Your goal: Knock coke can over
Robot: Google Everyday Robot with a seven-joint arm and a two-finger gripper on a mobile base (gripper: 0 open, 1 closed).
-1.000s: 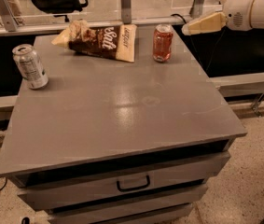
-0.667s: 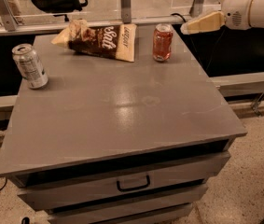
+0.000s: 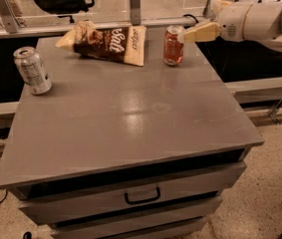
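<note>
Camera view: coke can (image 3: 173, 45) upright on table (image 3: 130, 118), near the far edge, right of middle as seen. Gripper (image 3: 184, 35) over the table's far right corner, level with the coke can's upper part. Pale wedge-shaped tip seems to meet the coke can just under the rim, though true contact is hard to tell from mere overlap. Open or closed: open.

Handles, most likely, as a thin-walled metal cylinder: rigid to a light shove, easily dented by a hard one. Light if empty, far steadier if full; no way to judge which. Tall and narrow on a small base, so tips readily when pushed high. Grasp called for. Best contact high on the wall, just below the silver rim, with the gripper closing around it. Smooth, slick wall: a low push probably slides it instead of toppling it. Round, so likely to roll once down, and the table's far edge is close.

Table: flat grey top, matte with a dull sheen, square corners, drawer (image 3: 143, 195) with a dark handle in front. Bag (image 3: 108, 43): soft, crinkled, brown and cream, lying flat at the table's far edge, left of middle. Silver can (image 3: 32, 69): upright near the table's left edge, dark print on pale metal.
</note>
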